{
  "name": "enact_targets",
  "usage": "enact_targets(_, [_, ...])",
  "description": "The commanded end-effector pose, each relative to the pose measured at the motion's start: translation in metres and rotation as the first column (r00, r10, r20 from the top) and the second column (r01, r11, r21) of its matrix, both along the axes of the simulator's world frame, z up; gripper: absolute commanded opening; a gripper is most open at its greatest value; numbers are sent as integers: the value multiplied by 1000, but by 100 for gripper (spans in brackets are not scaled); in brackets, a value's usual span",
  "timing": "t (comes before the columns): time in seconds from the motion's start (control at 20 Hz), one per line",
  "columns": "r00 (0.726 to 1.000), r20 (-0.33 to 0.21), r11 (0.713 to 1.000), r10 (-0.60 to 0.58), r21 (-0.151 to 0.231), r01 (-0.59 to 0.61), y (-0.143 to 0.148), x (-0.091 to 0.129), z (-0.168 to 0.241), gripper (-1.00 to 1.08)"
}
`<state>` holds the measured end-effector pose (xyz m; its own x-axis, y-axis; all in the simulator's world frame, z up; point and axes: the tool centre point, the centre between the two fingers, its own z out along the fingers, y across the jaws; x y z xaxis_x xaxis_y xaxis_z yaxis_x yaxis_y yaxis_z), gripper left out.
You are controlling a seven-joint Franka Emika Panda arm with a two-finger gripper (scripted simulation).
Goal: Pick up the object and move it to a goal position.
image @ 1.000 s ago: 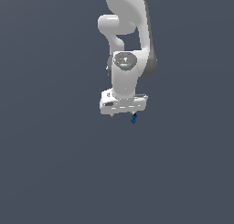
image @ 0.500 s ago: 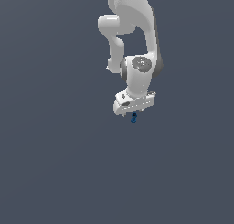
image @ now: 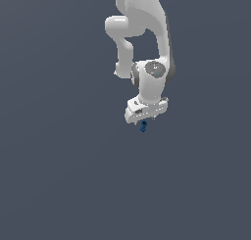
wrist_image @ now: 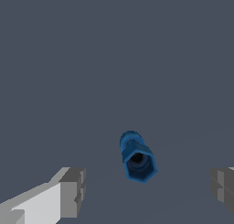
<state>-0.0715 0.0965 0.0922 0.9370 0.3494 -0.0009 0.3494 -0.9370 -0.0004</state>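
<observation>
The object (image: 143, 127) is a tiny dark-blue, slightly elongated lump on the grey floor. It sits just under my white gripper (image: 144, 120) in the exterior view. In the wrist view the object (wrist_image: 137, 157) shows as a blue hexagonal piece with a dark hole in its end. It lies between my two grey fingertips (wrist_image: 73, 193), nearer the middle, and touches neither. My gripper (wrist_image: 148, 191) is open wide and empty.
The plain grey floor (image: 59, 175) spreads all around. The white arm (image: 147, 33) rises above the gripper toward the top of the exterior view.
The gripper has moved toward the exterior view's right and now sits right over the object. The object has not moved.
</observation>
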Motion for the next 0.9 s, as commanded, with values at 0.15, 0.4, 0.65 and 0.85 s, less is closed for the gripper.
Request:
enact_targets(0.15, [1000,0,1000,1,0,-1,0,-1,-15,100])
enact_targets(0.4, [1000,0,1000,3,0,-3,0,-2,-39,100])
enact_targets(0.65, [1000,1,1000,4,0,-4,1,-1,-49,100])
enact_targets(0.85, [1000,1,1000,4,0,-4,1,-1,-49,-100])
